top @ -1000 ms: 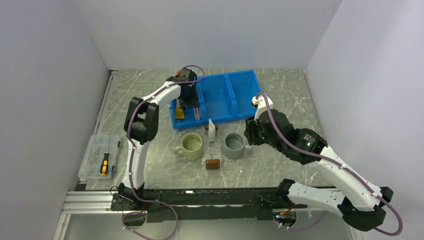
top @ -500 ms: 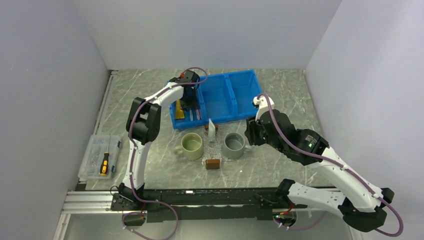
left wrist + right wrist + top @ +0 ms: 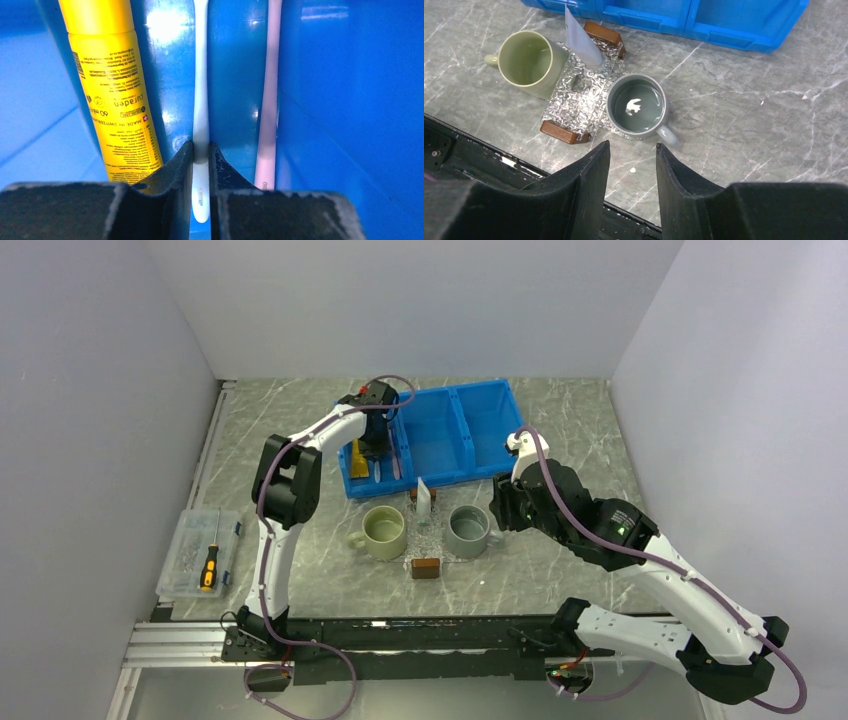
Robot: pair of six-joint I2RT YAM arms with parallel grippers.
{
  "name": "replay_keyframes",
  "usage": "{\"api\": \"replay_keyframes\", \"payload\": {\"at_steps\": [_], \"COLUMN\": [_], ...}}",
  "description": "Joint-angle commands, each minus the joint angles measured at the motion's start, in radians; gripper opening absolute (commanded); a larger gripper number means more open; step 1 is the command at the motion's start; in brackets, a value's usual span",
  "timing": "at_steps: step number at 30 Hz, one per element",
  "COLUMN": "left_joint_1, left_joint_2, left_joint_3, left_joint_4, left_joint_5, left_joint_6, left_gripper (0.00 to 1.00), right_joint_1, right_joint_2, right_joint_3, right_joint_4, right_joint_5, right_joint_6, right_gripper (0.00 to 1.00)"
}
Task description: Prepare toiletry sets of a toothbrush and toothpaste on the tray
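In the left wrist view my left gripper (image 3: 201,150) is shut on the handle of a pale white toothbrush (image 3: 201,90) lying in the left compartment of the blue bin (image 3: 445,440). A pink toothbrush (image 3: 269,100) lies to its right. On its left lies a yellow toothpaste tube (image 3: 115,85). The clear tray (image 3: 574,97) with brown block handles sits between two mugs. A white toothpaste tube (image 3: 580,37) stands on the tray by its far handle. My right gripper (image 3: 633,147) hovers open above the table near the grey mug, holding nothing.
A green mug (image 3: 526,57) stands left of the tray and a grey mug (image 3: 636,102) right of it, its handle toward my right gripper. A clear parts box with a screwdriver (image 3: 200,555) lies at the table's left edge. White walls enclose the table.
My left gripper has shifted slightly inside the bin and its jaws have closed onto the white toothbrush handle. The right arm has stayed still.
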Motion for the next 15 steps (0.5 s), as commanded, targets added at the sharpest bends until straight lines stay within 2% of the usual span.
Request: {"api": "replay_keyframes", "payload": {"at_steps": [1, 2, 15], "left_joint_1": [-0.004, -0.003, 0.009], "left_joint_2": [-0.032, -0.036, -0.227], "left_joint_3": [-0.014, -0.014, -0.073], "left_joint_4": [0.01, 0.012, 0.077], "left_joint_5": [0.017, 0.018, 0.022], "left_joint_6": [0.01, 0.011, 0.057], "left_gripper": [0.04, 0.0, 0.0], "right_joint_1": [0.0, 0.001, 0.0], "right_joint_2": [-0.005, -0.005, 0.016], "right_joint_3": [0.021, 0.022, 0.031], "right_joint_4": [0.016, 0.016, 0.035], "right_joint_5": [-0.005, -0.006, -0.023], "right_joint_6": [0.013, 0.015, 0.027], "right_gripper": [0.41, 0.41, 0.41]}}
